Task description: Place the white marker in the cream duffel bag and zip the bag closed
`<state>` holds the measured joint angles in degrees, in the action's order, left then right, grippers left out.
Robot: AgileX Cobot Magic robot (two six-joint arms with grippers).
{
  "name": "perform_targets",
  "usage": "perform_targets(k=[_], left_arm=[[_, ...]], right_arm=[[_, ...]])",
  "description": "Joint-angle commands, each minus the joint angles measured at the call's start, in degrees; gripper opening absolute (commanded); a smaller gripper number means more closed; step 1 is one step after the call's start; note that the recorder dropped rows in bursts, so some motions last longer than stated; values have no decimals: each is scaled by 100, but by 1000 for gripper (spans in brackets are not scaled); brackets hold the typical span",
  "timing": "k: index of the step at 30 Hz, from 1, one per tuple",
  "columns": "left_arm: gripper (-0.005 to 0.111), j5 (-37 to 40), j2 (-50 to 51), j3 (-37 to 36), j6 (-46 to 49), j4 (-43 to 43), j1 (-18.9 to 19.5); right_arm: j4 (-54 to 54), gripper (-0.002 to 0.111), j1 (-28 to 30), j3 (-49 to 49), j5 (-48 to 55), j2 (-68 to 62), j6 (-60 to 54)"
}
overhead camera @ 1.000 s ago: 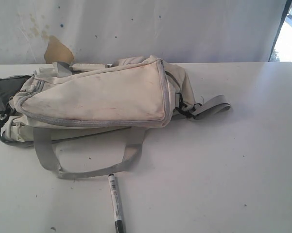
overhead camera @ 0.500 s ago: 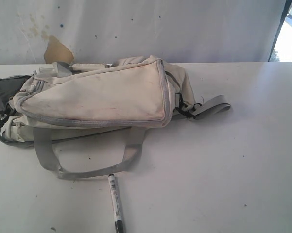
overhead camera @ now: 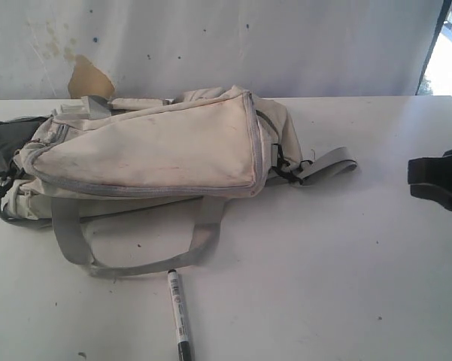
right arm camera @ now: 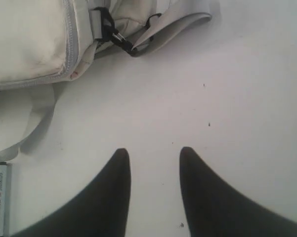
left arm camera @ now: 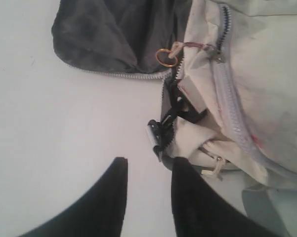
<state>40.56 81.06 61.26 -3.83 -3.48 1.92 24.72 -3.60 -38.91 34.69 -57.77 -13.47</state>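
Here the marker (overhead camera: 179, 312) lies flat on the table (overhead camera: 323, 263) in front of the bag (overhead camera: 150, 147), long axis running near-to-far (slightly slanted), black cap toward the near edge, far end just beside the strap (overhead camera: 135, 265). Barrel white with black print. Left gripper (left arm camera: 146, 163) and right gripper (right arm camera: 150, 153): jaws parted, holding nothing.

Right half of bench (overhead camera: 361, 263) bare; right claw (right arm camera: 150, 154) over it, nothing between it and white marker (overhead camera: 180, 312). Marker's long sides free; end nearest bag just beside grey strap loop (overhead camera: 135, 265), contact unclear. Cream duffel bag (overhead camera: 158, 147) fills left rear. Left claw (left arm camera: 148, 162) crowded: black buckle (left arm camera: 157, 134) just beside one fingertip.
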Motion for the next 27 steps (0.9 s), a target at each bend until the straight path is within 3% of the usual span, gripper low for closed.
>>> perform_targets(k=[1,8,11,17,27], left_arm=[[32,-43,613,267,87,500,299],[32,198,1729,1028,1443,2030,837],[39,452,2192,1496,2272,2825,1050],[51,414,2922,2109,3424,3397,1134],[55,168,3750,2461,5387,4417,1134]], right_arm=[[160,32,23,-45,-8,-195,-239],[160,32,23,-45,-8,-231,-239],[187,32,23,-45,4,-223,-239],[243,32,23,-45,61,-223,-279],[243,32,23,-45,305,-223,-280]])
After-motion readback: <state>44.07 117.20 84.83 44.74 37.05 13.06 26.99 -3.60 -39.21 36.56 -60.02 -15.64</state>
